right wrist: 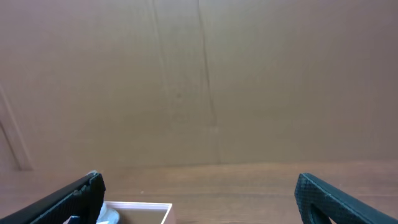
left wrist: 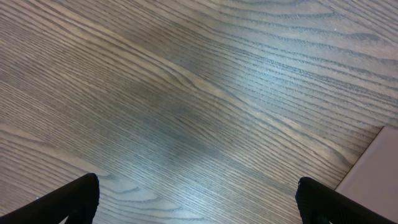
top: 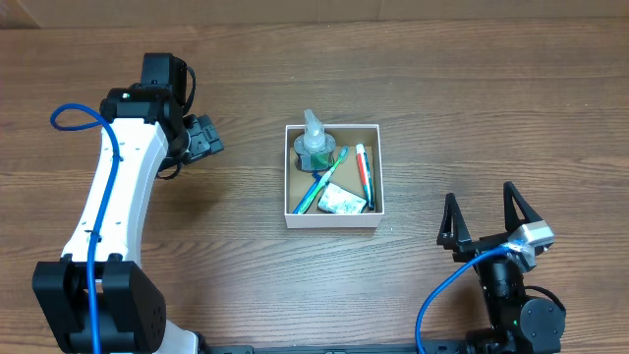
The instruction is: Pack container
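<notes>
Between my open left tool [top: 203,138] and open right tool [top: 482,218], the cardboard container [top: 332,218] looks light, crushable; I'd pinch one wall.

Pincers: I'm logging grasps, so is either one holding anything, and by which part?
Nothing is held; left pincer and right pincer are both open and empty.

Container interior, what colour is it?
Plain brown inside the container, white outer walls; overhead shows it best.

White box [top: 332,218], brown inside; blue and green toothbrushes [top: 322,182]; red-white stick [top: 363,172]; brown wood-grain table [top: 472,98]; white arm [top: 118,187], blue cable [top: 74,106].
</notes>
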Controlling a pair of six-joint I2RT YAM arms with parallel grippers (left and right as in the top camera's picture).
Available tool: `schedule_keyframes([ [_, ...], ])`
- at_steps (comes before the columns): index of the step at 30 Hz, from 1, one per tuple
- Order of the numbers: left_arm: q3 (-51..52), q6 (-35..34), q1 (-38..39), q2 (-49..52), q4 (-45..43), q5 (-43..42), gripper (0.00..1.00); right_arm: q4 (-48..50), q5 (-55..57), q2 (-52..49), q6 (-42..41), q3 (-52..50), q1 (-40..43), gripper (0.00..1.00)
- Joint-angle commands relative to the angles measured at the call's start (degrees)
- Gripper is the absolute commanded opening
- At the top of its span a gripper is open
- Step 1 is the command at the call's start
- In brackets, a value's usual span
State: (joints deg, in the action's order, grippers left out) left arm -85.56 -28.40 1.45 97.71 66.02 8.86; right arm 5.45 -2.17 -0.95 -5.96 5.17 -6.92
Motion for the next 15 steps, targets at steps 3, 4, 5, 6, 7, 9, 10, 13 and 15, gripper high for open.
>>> schedule_keyframes([
  [3,-1.18,0.07,-0.22,-1.36,-0.04,0.52,1.00,1.79,-0.52,0.74,0.24,-3.15,2.80,1.00],
  [4,-1.18,0.07,-0.22,-1.36,-0.04,0.52,1.00,1.81,-0.55,0.74,0.24,-3.65,3.28,1.00],
  [5,-1.18,0.04,-0.22,-1.36,-0.04,0.55,1.00,1.79,-0.52,0.74,0.26,-4.04,3.52,1.00],
  [6,-1.18,0.07,-0.22,-1.36,-0.04,0.52,1.00,1.77,-0.52,0.74,0.28,-4.33,3.65,1.00],
  [7,-1.18,0.07,-0.22,-1.36,-0.04,0.55,1.00,1.73,-0.50,0.74,0.35,-4.70,3.69,1.00],
  [9,-1.18,0.07,-0.22,-1.36,-0.04,0.52,1.00,0.61,-0.98,0.74,1.99,-4.72,3.67,1.00],
  [10,-1.18,0.07,-0.22,-1.36,-0.04,0.52,1.00,0.09,-1.01,0.74,2.45,-4.72,3.69,1.00],
  [13,-1.18,0.07,-0.22,-1.36,-0.04,0.55,1.00,-2.75,-2.78,0.74,6.58,-4.72,3.67,1.00],
  [15,-1.18,0.07,-0.22,-1.36,-0.04,0.52,1.00,-5.07,-3.96,0.74,9.11,-4.72,3.67,1.00],
])
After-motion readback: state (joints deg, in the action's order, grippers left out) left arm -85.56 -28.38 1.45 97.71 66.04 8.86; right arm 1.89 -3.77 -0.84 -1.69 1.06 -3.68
